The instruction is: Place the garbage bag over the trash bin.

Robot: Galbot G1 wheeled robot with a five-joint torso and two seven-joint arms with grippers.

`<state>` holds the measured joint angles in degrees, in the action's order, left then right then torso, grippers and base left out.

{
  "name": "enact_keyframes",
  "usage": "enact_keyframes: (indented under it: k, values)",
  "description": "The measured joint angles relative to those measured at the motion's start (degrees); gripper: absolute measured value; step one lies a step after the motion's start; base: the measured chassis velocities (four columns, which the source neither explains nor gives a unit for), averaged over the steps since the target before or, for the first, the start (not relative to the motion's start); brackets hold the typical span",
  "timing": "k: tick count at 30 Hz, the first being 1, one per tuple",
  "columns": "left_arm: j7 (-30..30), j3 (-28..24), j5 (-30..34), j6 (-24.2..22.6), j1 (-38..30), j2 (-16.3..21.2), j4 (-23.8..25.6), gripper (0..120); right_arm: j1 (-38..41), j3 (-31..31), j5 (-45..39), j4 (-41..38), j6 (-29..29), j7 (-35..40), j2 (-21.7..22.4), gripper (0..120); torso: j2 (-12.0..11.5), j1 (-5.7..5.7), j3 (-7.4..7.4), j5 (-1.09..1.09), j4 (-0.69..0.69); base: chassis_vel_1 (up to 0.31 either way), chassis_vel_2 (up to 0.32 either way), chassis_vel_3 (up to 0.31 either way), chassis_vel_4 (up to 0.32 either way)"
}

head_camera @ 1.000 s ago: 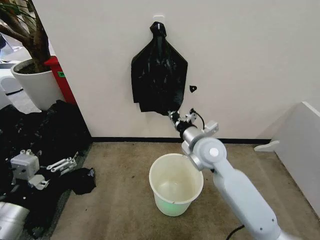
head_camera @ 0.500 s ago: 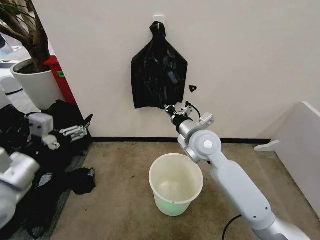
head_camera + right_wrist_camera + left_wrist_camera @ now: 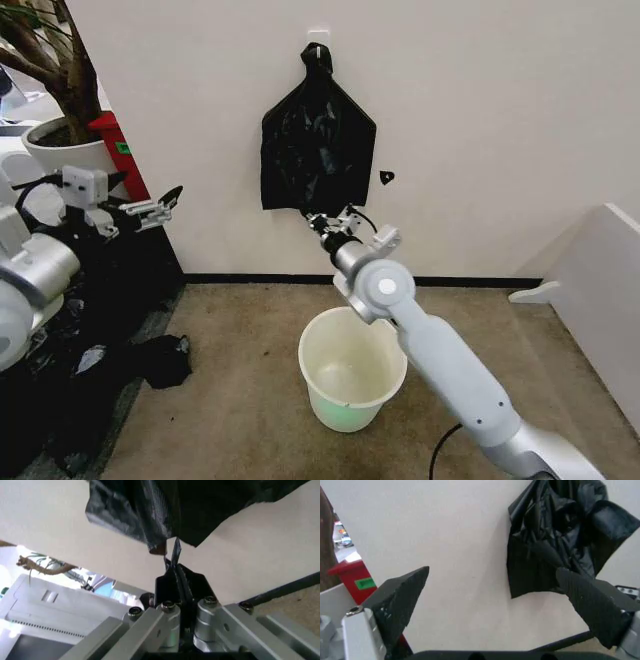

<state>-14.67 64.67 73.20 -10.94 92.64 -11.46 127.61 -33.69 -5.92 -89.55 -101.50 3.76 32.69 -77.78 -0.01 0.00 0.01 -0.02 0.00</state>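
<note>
A flat black bundle (image 3: 318, 140) with a knotted top hangs from a wall hook. At its lower edge, a thin glossy strip of the garbage bag (image 3: 175, 549) is pinched in my right gripper (image 3: 322, 219), whose fingers (image 3: 176, 578) are shut on it. Whether the strip is separate from the bundle I cannot tell. The trash bin (image 3: 352, 368), a white bucket with a greenish base, stands empty on the carpet directly below. My left gripper (image 3: 152, 210) is raised at the left, open and holding nothing. In its wrist view, the left gripper (image 3: 492, 573) faces the bundle (image 3: 565, 525).
A heap of black plastic sheeting (image 3: 110, 300) covers the floor at the left, below my left arm. Behind it stand a white plant pot (image 3: 55, 160) and a red box (image 3: 122, 155). A white panel (image 3: 600, 290) borders the right side.
My right gripper has moved left along the wall, drawing the bundle's lower corner with it. My left arm has risen from the floor heap to mid-height, pointing toward the wall.
</note>
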Motion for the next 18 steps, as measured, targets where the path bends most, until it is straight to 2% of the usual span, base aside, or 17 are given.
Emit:
enact_keyframes:
  k: [7, 11, 14, 15, 16, 18]
  values:
    - [2.9, 0.0, -0.3, 0.7, 0.4, 5.7, -5.4, 100, 0.6, 0.3, 1.1, 1.6, 0.4, -1.5, -0.5, 0, 0.0, 0.00, 0.00, 0.02, -0.01, 0.000, 0.000, 0.000, 0.000]
    - [4.8, -0.5, -3.1, 2.2, 1.4, 6.1, -7.6, 100, 0.8, 0.8, 1.2, 2.1, 0.6, -1.9, -0.6, 0, 0.0, 0.00, 0.00, 0.02, -0.01, 0.000, 0.000, 0.000, 0.000]
    - [7.5, -3.4, -8.6, 4.1, 1.5, 4.7, -9.5, 100, 1.0, 0.9, 1.3, 2.3, 0.6, -2.2, -0.6, 0, 0.0, 0.00, -0.01, 0.03, -0.02, 0.000, 0.000, 0.000, 0.000]
    - [8.8, -6.2, -11.9, 5.4, 0.5, 2.9, -10.5, 100, 1.1, 0.9, 1.3, 2.4, 0.6, -2.2, -0.8, 0, 0.0, 0.00, -0.01, 0.03, -0.02, 0.000, 0.000, 0.000, 0.000]
    - [8.8, -6.2, -11.9, 5.4, 0.5, 2.9, -10.5, 100, 1.1, 0.9, 1.3, 2.4, 0.6, -2.2, -0.8, 0, 0.0, 0.00, -0.01, 0.03, -0.02, 0.000, 0.000, 0.000, 0.000]
    - [9.5, -10.5, -15.1, 6.4, -1.9, -0.8, -11.1, 100, 1.1, 0.9, 1.6, 2.6, 0.6, -2.2, -1.0, 0, 0.0, 0.00, 0.00, -0.04, 0.01, 0.000, 0.000, 0.000, 0.000]
